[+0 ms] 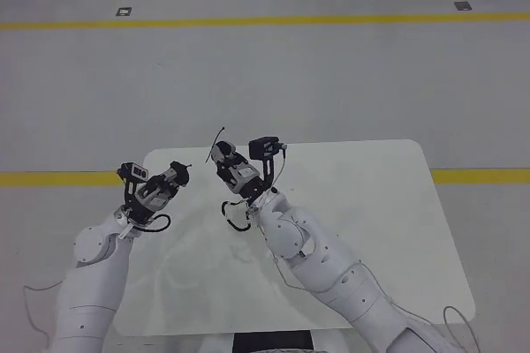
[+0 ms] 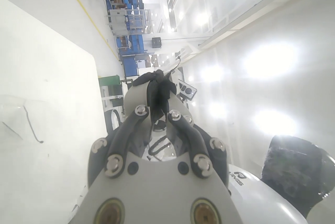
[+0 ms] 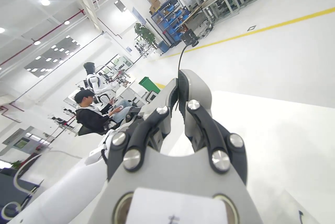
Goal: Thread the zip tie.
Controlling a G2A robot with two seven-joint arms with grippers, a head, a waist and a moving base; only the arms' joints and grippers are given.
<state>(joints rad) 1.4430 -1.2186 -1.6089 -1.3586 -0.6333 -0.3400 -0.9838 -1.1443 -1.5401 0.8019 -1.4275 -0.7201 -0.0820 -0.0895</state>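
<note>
Table (image 1: 380, 229), white with rounded corners, is standing on pale flooring crossed by two yellow lines (image 1: 336, 18). Two white arms are hanging over its far left corner. The left arm (image 1: 93, 265) is slanting along the table's left edge, and the right arm (image 1: 327, 260) is lying diagonally across the top.

The two grippers are sitting near each other but apart. The right gripper (image 3: 178, 84) is pinching its black pads tight on the one zip tie (image 3: 180, 60). This thin black strip is sticking out past the fingertips, raised above the table's far edge. The left gripper (image 2: 157, 78) is pressing its dark pads together. Whether anything is caught between them cannot be told.

Two labels are showing. A white sticker (image 3: 178, 209) with a dark printed character is sitting on the right wrist, and a printed mark (image 2: 236, 178) is running along a white arm shell.

The zip tie, with a small knob at one end, is held well above the table in the right gripper.
</note>
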